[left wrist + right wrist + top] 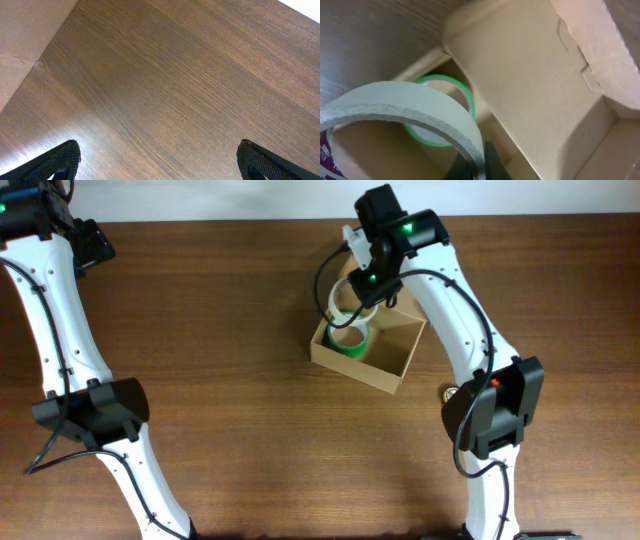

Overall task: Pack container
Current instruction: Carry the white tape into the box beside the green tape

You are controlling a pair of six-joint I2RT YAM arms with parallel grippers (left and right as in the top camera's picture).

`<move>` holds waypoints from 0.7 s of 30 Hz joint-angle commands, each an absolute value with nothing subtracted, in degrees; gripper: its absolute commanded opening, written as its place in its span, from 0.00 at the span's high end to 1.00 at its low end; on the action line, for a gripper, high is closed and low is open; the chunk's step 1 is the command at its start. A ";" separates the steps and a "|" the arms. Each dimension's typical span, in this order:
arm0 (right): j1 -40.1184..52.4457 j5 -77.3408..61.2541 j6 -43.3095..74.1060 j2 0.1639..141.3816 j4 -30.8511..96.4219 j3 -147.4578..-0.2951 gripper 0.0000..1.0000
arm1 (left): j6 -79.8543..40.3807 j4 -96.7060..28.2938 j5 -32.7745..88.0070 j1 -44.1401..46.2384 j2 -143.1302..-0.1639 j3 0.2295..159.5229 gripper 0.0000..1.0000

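Observation:
The container [392,358] is an open brown cardboard box at the table's middle right, and its inner walls [530,75] fill the right wrist view. A green tape roll [350,342] lies inside its left end, also seen in the right wrist view [470,100]. My right gripper [362,292] is shut on a white tape roll [345,305] and holds it above the box's left end over the green roll; its fingers [477,167] pinch the roll's wall [410,107]. My left gripper [157,162] is open and empty over bare wood at the far left.
The box's lid flap [600,45] stands up at the back. A small round object [450,393] lies beside the right arm's middle joint. A cardboard sheet [20,45] shows at the left edge of the left wrist view.

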State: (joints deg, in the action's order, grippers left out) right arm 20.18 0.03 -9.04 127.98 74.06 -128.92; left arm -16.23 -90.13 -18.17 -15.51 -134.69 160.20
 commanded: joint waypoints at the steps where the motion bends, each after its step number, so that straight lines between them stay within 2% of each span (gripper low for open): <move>1: 19.70 0.71 -8.99 129.45 74.06 -127.85 0.97 | -15.75 -90.04 -17.91 -15.81 -135.00 159.98 0.00; 21: 20.18 0.38 -8.51 131.59 73.41 -120.40 0.96 | -15.75 -90.04 -17.91 -15.81 -135.00 159.98 0.00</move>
